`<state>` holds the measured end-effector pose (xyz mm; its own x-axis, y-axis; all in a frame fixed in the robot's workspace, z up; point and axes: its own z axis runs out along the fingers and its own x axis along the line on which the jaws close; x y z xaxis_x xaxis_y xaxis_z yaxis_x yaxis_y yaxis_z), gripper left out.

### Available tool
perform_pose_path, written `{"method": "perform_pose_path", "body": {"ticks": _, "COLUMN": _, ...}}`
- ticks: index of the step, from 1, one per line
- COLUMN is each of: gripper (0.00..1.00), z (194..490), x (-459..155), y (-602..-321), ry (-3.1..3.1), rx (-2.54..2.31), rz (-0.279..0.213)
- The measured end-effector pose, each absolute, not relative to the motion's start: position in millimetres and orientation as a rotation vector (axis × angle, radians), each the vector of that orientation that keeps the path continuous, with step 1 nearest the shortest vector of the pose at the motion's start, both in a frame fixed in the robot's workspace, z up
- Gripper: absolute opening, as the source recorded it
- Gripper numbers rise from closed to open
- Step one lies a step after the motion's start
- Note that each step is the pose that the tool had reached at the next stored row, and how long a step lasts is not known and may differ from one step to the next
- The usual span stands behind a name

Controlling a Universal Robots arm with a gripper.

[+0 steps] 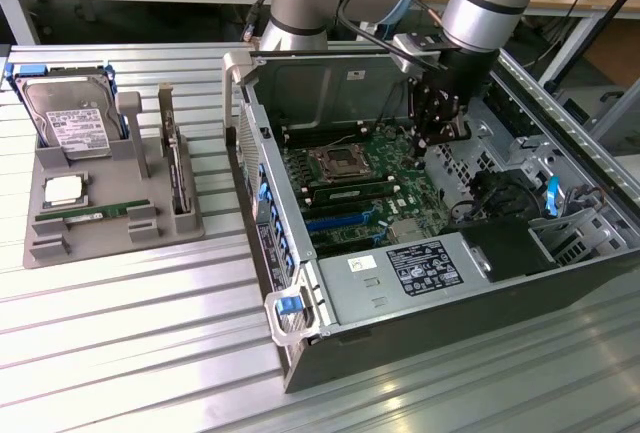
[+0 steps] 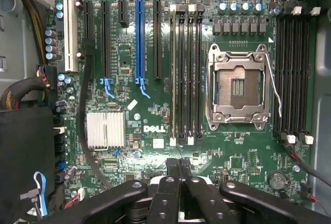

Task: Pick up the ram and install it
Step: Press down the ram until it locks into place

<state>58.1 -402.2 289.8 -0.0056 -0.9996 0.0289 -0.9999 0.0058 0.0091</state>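
Note:
One ram (image 1: 92,215), a thin green stick with a white label, lies flat in the grey holder (image 1: 110,243) at the exterior view's left. Another green stick (image 1: 360,186) seems to stand in a memory slot beside the CPU socket (image 1: 335,161) on the motherboard. My gripper (image 1: 432,145) hangs inside the open computer case, above the motherboard's far side and well away from the holder. In the wrist view its black fingers (image 2: 178,167) are pressed together with nothing between them, over the board's edge below the memory slots (image 2: 186,74).
The holder also carries a silver hard drive (image 1: 70,113), a CPU chip (image 1: 62,190) and an upright expansion card (image 1: 178,168). The case walls (image 1: 265,193), a silver-grey power supply (image 1: 425,268) and cables (image 1: 500,198) surround the motherboard. Ribbed metal table (image 1: 130,353) lies in front.

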Motion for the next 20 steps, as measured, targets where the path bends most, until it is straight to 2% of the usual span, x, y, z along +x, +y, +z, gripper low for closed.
{"method": "perform_pose_path", "body": {"ticks": 20, "gripper": 0.11, "z": 279, "x": 20, "y": -402, "ry": -2.209, "rx": 2.196, "rz": 0.022}}
